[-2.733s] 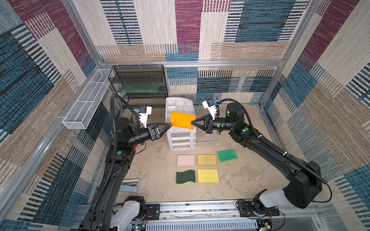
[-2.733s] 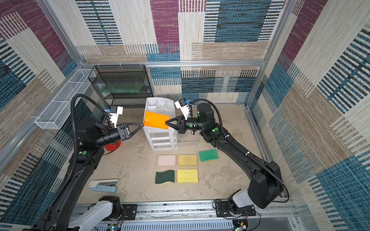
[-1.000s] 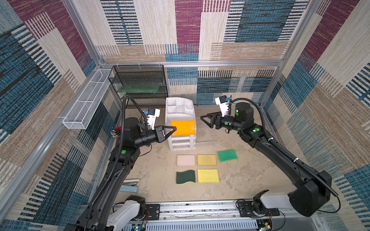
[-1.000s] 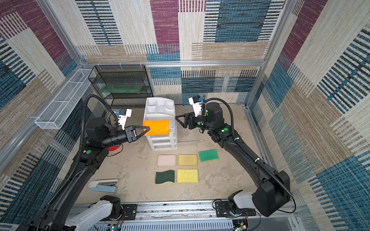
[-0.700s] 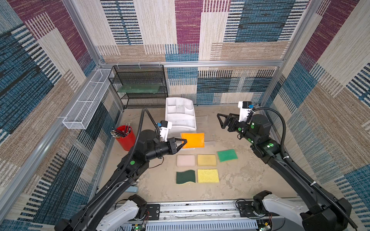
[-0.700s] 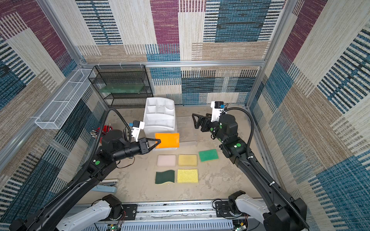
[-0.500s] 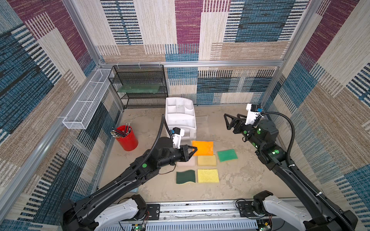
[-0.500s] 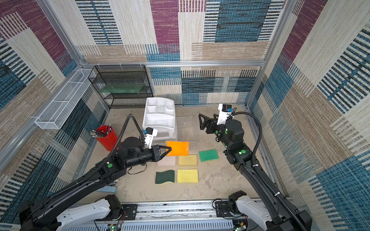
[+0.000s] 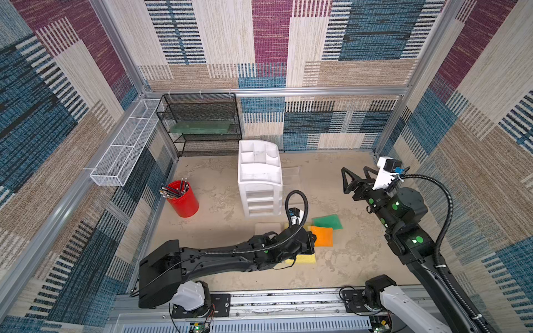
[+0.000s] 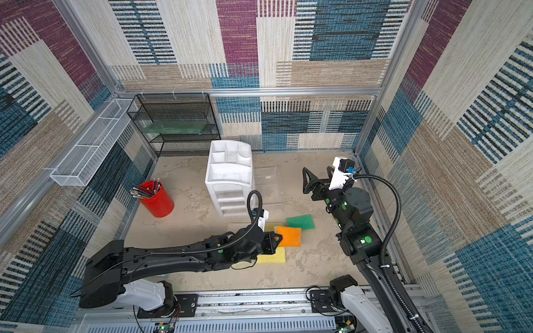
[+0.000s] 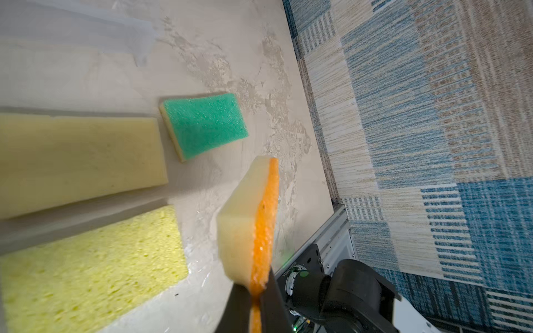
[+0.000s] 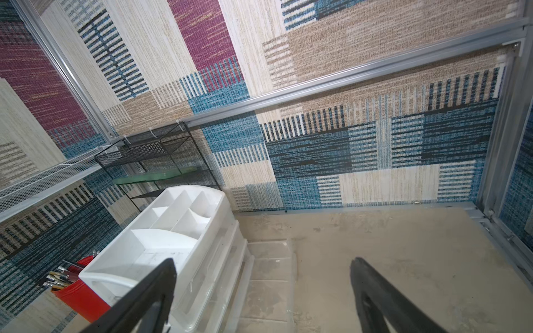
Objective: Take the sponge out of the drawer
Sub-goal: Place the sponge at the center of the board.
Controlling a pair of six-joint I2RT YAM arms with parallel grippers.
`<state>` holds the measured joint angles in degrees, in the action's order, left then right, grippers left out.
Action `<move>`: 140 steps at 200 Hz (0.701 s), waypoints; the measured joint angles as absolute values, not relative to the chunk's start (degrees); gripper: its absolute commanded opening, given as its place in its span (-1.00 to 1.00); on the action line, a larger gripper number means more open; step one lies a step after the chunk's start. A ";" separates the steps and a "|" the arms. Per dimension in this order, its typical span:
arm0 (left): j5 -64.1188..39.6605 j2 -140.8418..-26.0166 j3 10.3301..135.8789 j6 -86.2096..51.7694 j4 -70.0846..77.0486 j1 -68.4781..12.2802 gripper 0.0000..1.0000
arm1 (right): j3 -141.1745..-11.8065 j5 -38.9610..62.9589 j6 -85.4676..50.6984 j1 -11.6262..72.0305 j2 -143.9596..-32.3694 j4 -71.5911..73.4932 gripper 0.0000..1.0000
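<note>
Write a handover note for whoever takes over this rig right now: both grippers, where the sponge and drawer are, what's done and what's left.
Grippers: the left gripper is shut on the orange sponge, pinching one edge. The right gripper is open and empty, raised beside the drawer chest.
Things: the orange sponge is away from the drawer chest, low over the table in front of it, next to the green sponge. It does not touch the table.
Done: the orange sponge is out of the drawer.
Left: probably set it on a bare spot, open the left gripper and pull back.
</note>
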<state>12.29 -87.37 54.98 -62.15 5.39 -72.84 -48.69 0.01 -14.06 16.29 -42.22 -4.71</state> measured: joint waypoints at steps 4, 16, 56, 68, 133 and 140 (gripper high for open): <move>12.45 -88.47 55.53 -62.72 5.65 -73.25 -1.00 | -48.69 0.01 -13.93 16.19 -42.13 -4.80 0.90; 12.71 -92.18 56.93 -64.31 6.72 -73.84 -1.00 | -48.66 0.03 -13.69 15.90 -42.04 -5.21 0.90; 11.66 -100.75 58.76 -69.49 8.34 -74.11 -1.00 | -48.12 0.99 -13.45 14.57 -40.93 -6.90 0.90; 11.60 -101.95 59.70 -70.81 8.32 -74.39 -1.00 | -47.81 0.97 -13.45 14.22 -40.40 -6.90 0.90; 8.67 -107.70 63.72 -74.96 7.90 -74.61 -1.00 | -47.22 0.99 -13.45 13.37 -39.75 -6.90 0.90; 8.67 -108.03 64.27 -75.02 7.11 -74.61 -1.00 | -47.18 0.99 -13.47 13.34 -39.70 -6.90 0.90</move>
